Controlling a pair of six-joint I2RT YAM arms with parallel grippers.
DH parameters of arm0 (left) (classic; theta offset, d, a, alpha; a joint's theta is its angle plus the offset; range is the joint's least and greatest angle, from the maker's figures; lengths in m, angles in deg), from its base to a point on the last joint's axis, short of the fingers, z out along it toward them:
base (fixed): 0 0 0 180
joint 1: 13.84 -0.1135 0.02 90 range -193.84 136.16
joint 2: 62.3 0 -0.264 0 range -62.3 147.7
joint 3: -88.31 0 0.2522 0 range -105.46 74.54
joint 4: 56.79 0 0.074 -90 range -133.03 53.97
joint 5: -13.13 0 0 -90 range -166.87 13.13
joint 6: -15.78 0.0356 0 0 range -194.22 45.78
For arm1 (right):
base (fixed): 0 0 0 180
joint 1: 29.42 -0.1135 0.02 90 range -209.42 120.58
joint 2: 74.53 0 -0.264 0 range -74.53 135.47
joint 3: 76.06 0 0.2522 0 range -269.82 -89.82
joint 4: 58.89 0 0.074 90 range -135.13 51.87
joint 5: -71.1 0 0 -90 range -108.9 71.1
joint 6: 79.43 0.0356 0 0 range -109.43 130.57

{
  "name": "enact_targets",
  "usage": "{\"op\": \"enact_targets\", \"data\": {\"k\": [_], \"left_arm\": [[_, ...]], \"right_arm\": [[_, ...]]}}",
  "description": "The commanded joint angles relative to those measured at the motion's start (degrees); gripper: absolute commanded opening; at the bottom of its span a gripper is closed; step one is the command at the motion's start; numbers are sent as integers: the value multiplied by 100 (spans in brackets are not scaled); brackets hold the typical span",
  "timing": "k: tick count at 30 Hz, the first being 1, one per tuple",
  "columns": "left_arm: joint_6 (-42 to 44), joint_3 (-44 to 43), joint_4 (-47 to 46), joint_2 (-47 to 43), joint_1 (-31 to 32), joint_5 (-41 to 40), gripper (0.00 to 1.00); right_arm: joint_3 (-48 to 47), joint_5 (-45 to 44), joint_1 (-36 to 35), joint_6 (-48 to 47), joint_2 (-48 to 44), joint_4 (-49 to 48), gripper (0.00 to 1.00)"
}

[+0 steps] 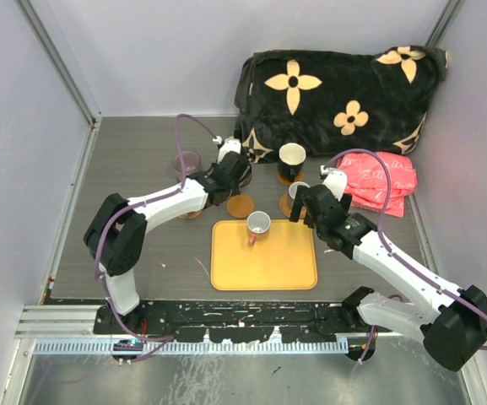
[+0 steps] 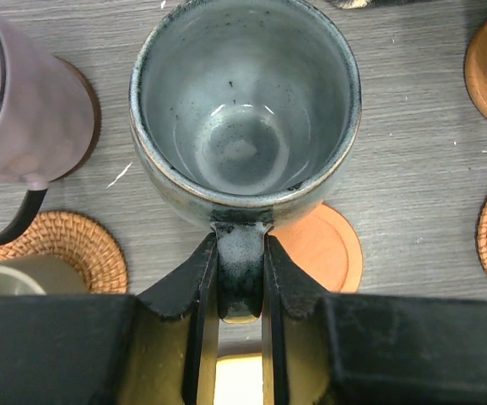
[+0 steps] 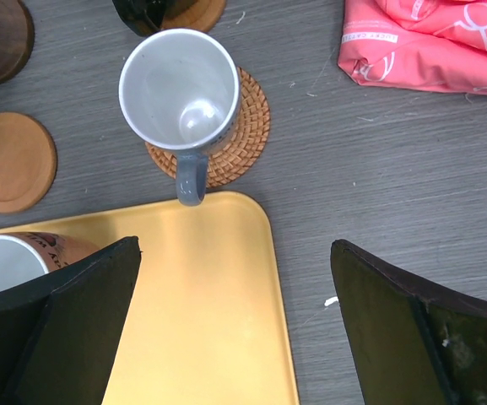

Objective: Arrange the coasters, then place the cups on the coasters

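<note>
Beyond the far left corner of the yellow tray [image 1: 264,266], the purple cup [image 1: 186,160] sits on a dark coaster [image 2: 89,118]. Nearer the tray, my left gripper [image 2: 241,253] is clamped narrow on the handle of a blue-grey glazed mug [image 2: 243,110], partly over an orange-brown coaster [image 2: 323,249] just past the tray's far edge. An orange-brown cup with a white inside [image 1: 258,224] stands on the tray. Off its far right corner a grey mug [image 3: 191,89] sits on a wicker coaster [image 3: 247,126]; my right gripper [image 3: 235,253] hangs there, fingers wide, holding nothing.
</note>
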Motion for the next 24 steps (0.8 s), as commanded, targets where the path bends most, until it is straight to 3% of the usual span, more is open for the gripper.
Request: {"op": "enact_targets", "data": {"k": [1, 24], "left_arm": [[65, -534, -971, 45, -93, -112, 0], [-308, -1081, -822, 689, -234, -273, 0]], "right_arm": [[-42, -198, 35, -134, -92, -325, 100], [33, -187, 107, -187, -28, -282, 100]]}}
